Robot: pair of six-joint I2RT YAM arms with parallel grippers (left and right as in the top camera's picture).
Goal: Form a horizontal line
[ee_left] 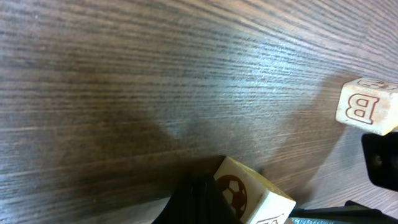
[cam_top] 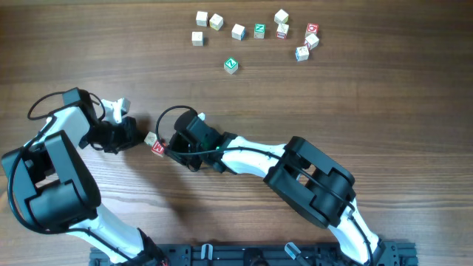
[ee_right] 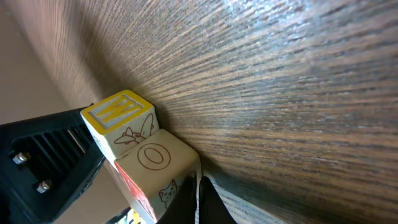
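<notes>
A yellow-faced cube (cam_top: 151, 138) with a football picture (ee_left: 252, 198) and a red-faced cube (cam_top: 157, 148) lie side by side between my two grippers. The right wrist view shows the yellow-faced cube (ee_right: 118, 121) against the red-faced one (ee_right: 155, 171), which has an O on one side. In the left wrist view another pale cube shows a B (ee_left: 367, 106). My left gripper (cam_top: 135, 138) is shut, its tips (ee_left: 200, 202) against the football face. My right gripper (cam_top: 171, 145) is shut, its tips (ee_right: 199, 199) against the O cube. A pale cube (cam_top: 118, 108) lies beside the left wrist, its mark unreadable.
A loose group of several letter cubes lies at the far edge, among them a pale one (cam_top: 238, 31) and a red-lettered one (cam_top: 312, 29). A green-faced cube (cam_top: 231, 66) lies alone in front of them. Both arms lie low across the near table.
</notes>
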